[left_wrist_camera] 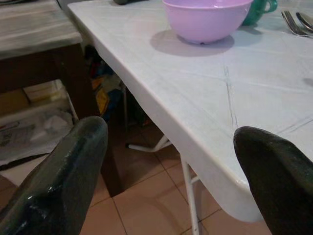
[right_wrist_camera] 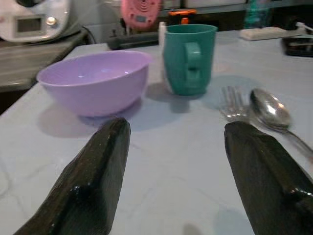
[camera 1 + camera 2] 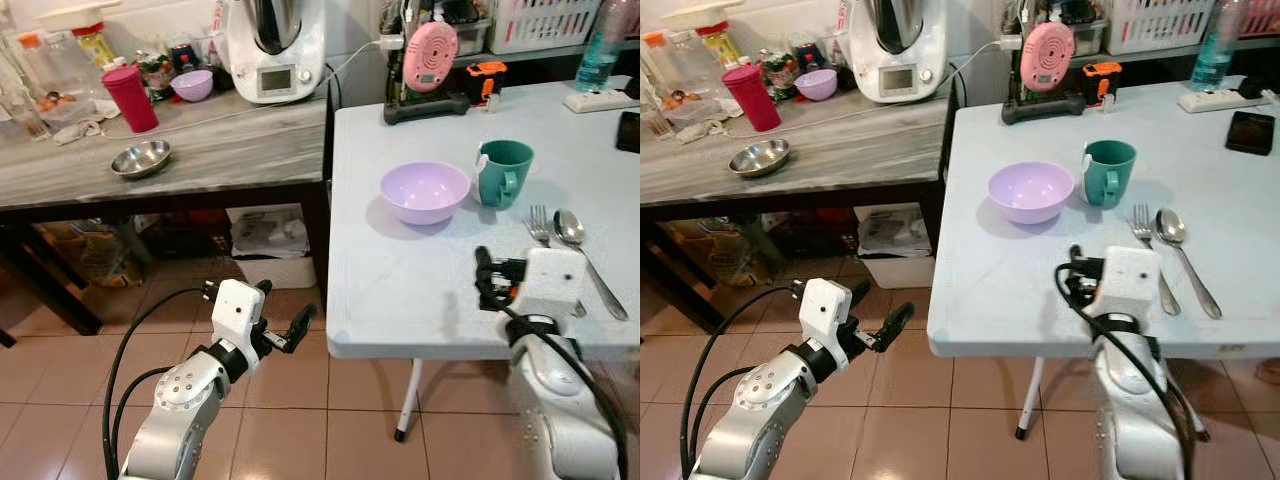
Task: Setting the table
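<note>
On the pale table (image 3: pixel 420 290), a lilac bowl (image 3: pixel 425 191) sits towards the left, with a green mug (image 3: pixel 503 172) just beside it on the right. Nearer and further right, a fork (image 3: pixel 541 228) and spoon (image 3: pixel 572 229) lie side by side. Right gripper (image 2: pixel 173 171) hovers over the near edge, fingers apart and empty. Left gripper (image 1: pixel 171 171) hangs low off the table's left corner, fingers spread too.

- No text, brand, number or sign can be read anywhere.
- The kitchen machine (image 3: pixel 272 45) on the wooden desk (image 3: pixel 220 150) has a small display, but its contents are too small to make out.
- The bottles and jars at the back carry labels too blurred to read.
</note>
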`<state>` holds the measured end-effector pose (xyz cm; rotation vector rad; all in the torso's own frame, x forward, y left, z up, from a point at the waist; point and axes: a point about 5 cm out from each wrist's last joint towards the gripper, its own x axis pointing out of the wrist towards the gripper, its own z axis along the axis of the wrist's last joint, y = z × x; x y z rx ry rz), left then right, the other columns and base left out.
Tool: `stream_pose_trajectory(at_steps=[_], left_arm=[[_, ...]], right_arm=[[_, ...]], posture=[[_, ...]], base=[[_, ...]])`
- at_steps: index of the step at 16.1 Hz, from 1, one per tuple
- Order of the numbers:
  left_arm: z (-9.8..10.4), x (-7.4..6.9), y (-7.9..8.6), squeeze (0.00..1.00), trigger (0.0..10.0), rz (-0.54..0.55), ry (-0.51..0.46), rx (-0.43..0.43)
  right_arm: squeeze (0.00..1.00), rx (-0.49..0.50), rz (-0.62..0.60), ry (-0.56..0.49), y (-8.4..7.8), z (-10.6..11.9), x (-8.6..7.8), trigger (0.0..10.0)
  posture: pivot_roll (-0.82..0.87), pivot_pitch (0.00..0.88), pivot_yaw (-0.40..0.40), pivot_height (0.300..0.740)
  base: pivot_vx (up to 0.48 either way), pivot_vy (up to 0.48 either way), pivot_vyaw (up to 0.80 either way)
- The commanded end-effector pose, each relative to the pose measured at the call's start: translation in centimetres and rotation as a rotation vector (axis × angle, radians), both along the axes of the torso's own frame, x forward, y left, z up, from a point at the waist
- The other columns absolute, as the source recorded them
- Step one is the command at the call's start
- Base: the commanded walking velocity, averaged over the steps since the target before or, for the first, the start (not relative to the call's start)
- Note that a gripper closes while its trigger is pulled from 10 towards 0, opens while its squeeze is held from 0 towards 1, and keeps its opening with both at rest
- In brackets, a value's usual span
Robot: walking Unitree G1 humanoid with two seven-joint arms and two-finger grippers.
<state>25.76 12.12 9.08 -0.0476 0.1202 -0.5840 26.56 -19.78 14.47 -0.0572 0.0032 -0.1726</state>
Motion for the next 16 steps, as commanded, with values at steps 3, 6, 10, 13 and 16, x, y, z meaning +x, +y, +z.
stream_pose_trajectory(at_steps=[3, 6, 10, 13, 16], left_arm=[[0.2, 0.0, 0.4, 0.00, 10.0, 0.001, -0.012, 0.010], [0.6, 0.0, -0.5, 0.00, 10.0, -0.058, -0.027, 0.028], [1.0, -0.4, -1.2, 0.00, 10.0, -0.126, -0.037, 0.050], [0.9, -0.8, -1.1, 0.00, 10.0, -0.146, -0.025, 0.062], [1.0, -0.9, -1.1, 0.00, 10.0, -0.148, -0.021, 0.065]], right_arm=[[0.00, -0.027, 0.011, -0.014, 0.5, 0.3, 0.2, 10.0], [0.00, -0.182, 0.014, 0.003, -0.3, 1.0, 1.4, 10.0], [0.00, -0.268, 0.013, 0.026, -1.9, 2.2, 3.2, 10.0], [0.00, -0.344, 0.096, 0.080, -2.0, 2.8, 5.5, 10.0], [0.00, -0.409, 0.223, 0.080, -0.9, 4.1, 7.6, 10.0]], posture=[[-0.24, 0.060, 0.141, 0.740], [-0.24, 0.075, 0.143, 0.740], [-0.24, 0.110, 0.149, 0.740], [-0.23, 0.131, 0.154, 0.740], [-0.22, 0.140, 0.150, 0.740]], base=[[0.000, 0.000, 0.00], [0.000, 0.000, 0.00], [0.000, 0.000, 0.00], [0.000, 0.000, 0.00], [0.000, 0.000, 0.00]])
